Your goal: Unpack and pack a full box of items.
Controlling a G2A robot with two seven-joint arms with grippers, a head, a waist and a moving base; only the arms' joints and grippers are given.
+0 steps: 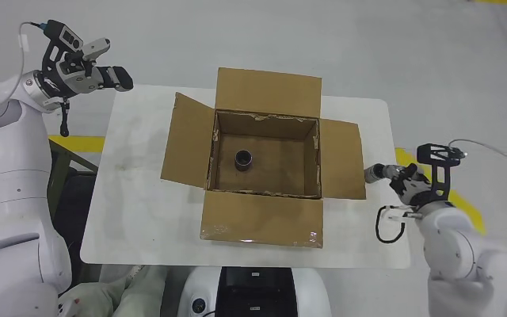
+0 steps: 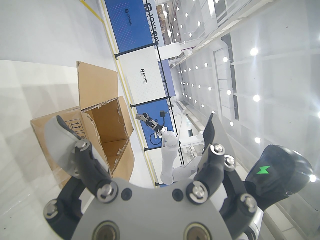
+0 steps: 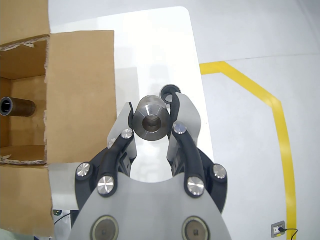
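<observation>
A metal cylinder (image 3: 150, 123) is gripped by the right tool (image 3: 153, 102) at the tabletop's (image 1: 142, 206) right edge, beside the open box (image 1: 268, 91) containing a tube (image 1: 243, 161). The left tool (image 2: 135, 117) is spread wide.

This is a large industrial hall used as a robot test floor. The smooth pale grey floor (image 1: 428, 47) is marked with yellow lines (image 3: 277, 106). Blue partition panels (image 2: 125, 26) and a white panel (image 2: 142, 81) stand on black frames. A high ceiling (image 2: 262, 6) carries rows of round lights (image 2: 253, 51). A socket (image 3: 278, 226) is set in the floor, and 1 white tabletop (image 1: 135, 206) stands in the open.
</observation>
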